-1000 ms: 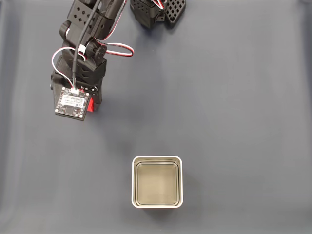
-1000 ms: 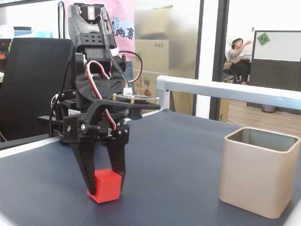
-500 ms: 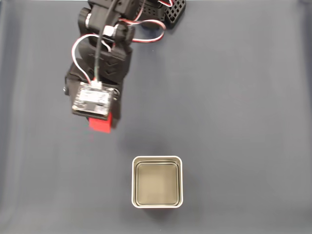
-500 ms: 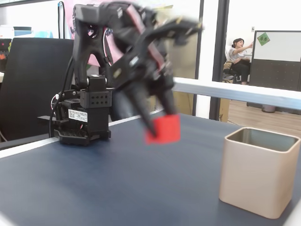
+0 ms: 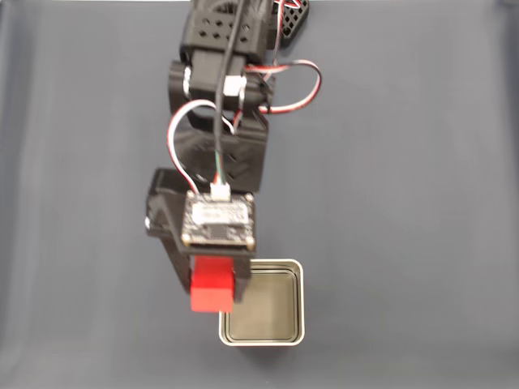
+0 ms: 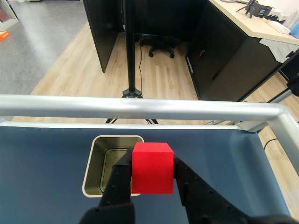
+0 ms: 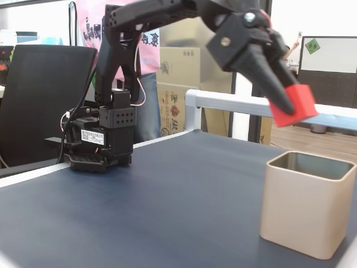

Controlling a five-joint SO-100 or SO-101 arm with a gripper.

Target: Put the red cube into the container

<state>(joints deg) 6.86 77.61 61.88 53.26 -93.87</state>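
From my station I see the container (image 5: 263, 336) partly covered in a fixed view from above: the arm and the red cube (image 5: 211, 285) hide its upper left corner, and the fingers of the gripper (image 5: 212, 298) are mostly under the wrist board there. In the wrist view the container (image 6: 96, 161) has its right part hidden behind the cube (image 6: 152, 168) and the finger (image 6: 120, 179) at the cube's left. In a fixed view from the side, the container (image 7: 304, 209) stands full in sight, but the far finger is behind the cube (image 7: 295, 106).

The gripper (image 6: 152, 173) is closed narrow on the red cube, one black finger pressed on each side. The cube is in the air, above the container and near its left rim as the overhead picture shows it; from the side it hangs clearly higher than the rim, not touching.

The cube is plain bright red with matte faces, much smaller than the container. The container is square with rounded corners, pale rim, dull grey-olive inside.

The table (image 5: 405, 162) has a dark blue-grey cover and a metal rail (image 6: 140, 107) past the container. Behind the rail are a wooden floor, dark desks, and cardboard boxes (image 7: 175, 89).
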